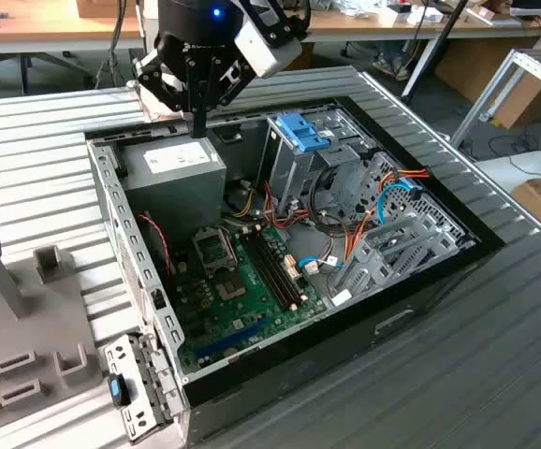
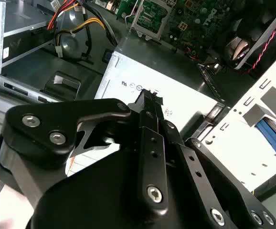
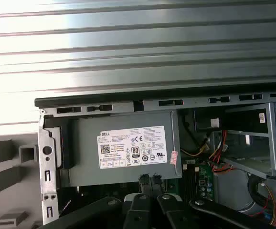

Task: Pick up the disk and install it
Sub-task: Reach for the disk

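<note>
Our claw (image 1: pixel 198 127), pressed together and empty, hangs over the power supply (image 1: pixel 172 166) at upper left; where the disk lies we cannot tell. Dropping here risks striking that box.

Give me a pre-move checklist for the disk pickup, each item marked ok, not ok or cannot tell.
1. The gripper holds the disk: not ok; it is shut with nothing in it.
2. The gripper is over the disk: not ok; it hangs over the power-supply box.
3. The disk's place is known: cannot tell.
4. The computer case is open: ok.
5. The metal cage under the blue latch is free for the disk: cannot tell.
</note>
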Controlling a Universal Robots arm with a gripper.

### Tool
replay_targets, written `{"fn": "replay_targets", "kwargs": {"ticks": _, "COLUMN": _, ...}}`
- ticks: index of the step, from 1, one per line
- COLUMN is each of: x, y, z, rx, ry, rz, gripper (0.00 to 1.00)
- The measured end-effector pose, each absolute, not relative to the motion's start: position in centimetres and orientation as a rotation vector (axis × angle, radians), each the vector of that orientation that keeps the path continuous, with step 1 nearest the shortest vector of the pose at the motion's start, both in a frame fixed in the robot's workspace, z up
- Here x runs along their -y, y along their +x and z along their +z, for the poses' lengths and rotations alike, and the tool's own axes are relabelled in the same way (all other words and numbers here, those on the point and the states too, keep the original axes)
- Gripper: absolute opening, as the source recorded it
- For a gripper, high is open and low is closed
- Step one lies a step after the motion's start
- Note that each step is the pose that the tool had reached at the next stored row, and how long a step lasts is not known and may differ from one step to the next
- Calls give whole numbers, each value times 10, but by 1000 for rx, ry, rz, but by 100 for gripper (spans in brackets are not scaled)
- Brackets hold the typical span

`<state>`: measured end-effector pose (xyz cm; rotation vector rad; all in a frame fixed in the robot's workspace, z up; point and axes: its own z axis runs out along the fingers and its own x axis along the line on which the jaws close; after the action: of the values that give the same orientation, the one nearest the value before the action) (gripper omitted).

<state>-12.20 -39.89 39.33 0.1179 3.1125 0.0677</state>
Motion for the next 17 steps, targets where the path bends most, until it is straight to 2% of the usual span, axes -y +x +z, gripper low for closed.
{"fn": "replay_targets", "kwargs": {"ticks": 17, "x": 399, "y": -128, "z": 393, "rx": -3113, "ry": 118, "rz": 68, "gripper": 11}}
